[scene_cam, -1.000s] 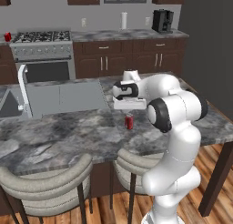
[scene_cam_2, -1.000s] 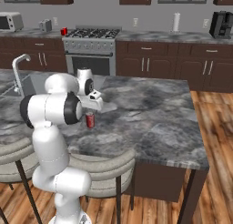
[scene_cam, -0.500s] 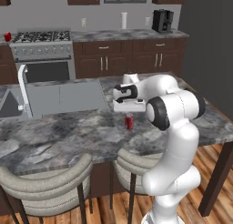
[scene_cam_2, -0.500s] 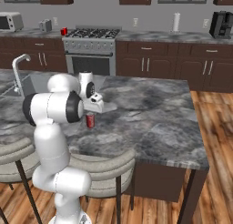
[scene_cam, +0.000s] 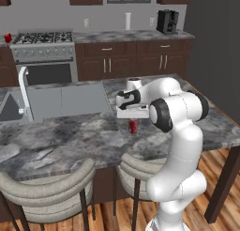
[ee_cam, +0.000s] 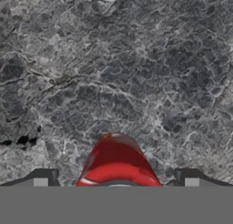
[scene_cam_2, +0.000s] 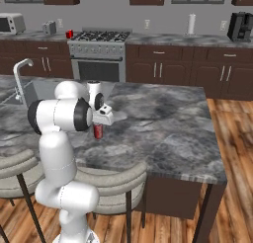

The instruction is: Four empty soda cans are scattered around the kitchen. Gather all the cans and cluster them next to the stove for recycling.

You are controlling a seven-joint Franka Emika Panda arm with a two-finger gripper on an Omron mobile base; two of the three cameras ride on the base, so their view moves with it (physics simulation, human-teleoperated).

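Can-gathering is at the pick-up step. One soda can (scene_cam: 133, 126) stands upright on the grey marble tabletop (scene_cam: 70, 136) of the island, near its front edge. The hand (ee_cam: 116, 183) hangs directly over it, pointing down, with its jaws spread wide and nothing held; in the hand view the red can rises between the two finger tips (ee_cam: 42, 178), neither of them touching it.

The stove (scene_cam_2: 98, 54) stands well apart, against the back wall beyond the island. Another red can (scene_cam_2: 69, 34) sits on the counter just beside it, apparently already in place.

The next move likely calls for a short straight descent, so the fingers straddle the can's body, and then a firm close. A thin, light can could tip if one finger reaches it first, so staying centred matters. After that comes the carry to the stove.
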